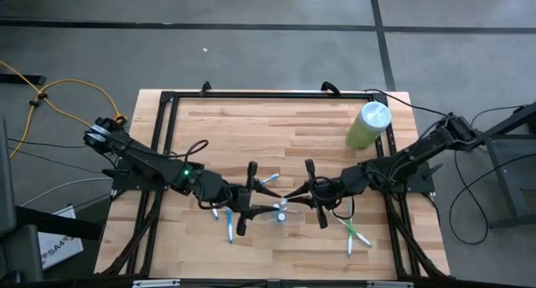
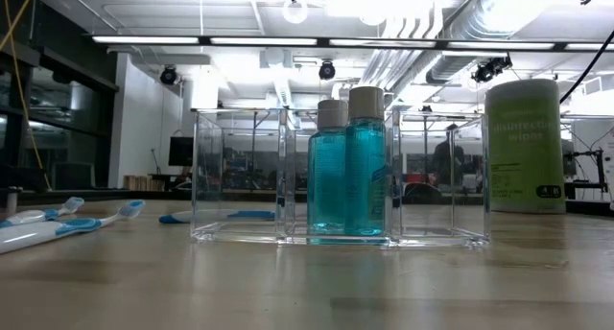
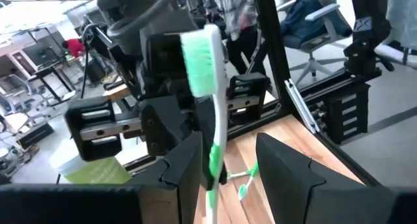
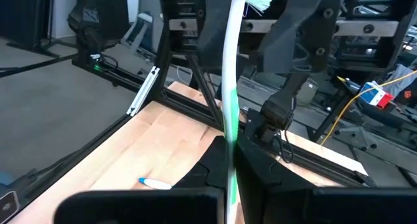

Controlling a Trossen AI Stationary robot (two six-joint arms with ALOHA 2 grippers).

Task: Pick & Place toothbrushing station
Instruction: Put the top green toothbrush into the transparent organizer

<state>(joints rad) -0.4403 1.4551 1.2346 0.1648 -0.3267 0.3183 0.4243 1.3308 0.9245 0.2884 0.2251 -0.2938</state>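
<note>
The right gripper (image 4: pixel 229 160) is clamping a green-white toothbrush (image 4: pixel 230 87) upright; the left gripper (image 3: pixel 228 165), jaws parted, is bracketing it directly above the toothbrushing station (image 1: pixel 279 213).

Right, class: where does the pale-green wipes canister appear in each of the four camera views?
High view: wipes canister at the table's far right corner.
Low view: canister at right, beside the clear tray.
Left wrist view: canister beyond the green toothbrush, partly hidden.
Right wrist view: not in it.
Shared landmark: the green toothbrush, in both wrist views.
</note>
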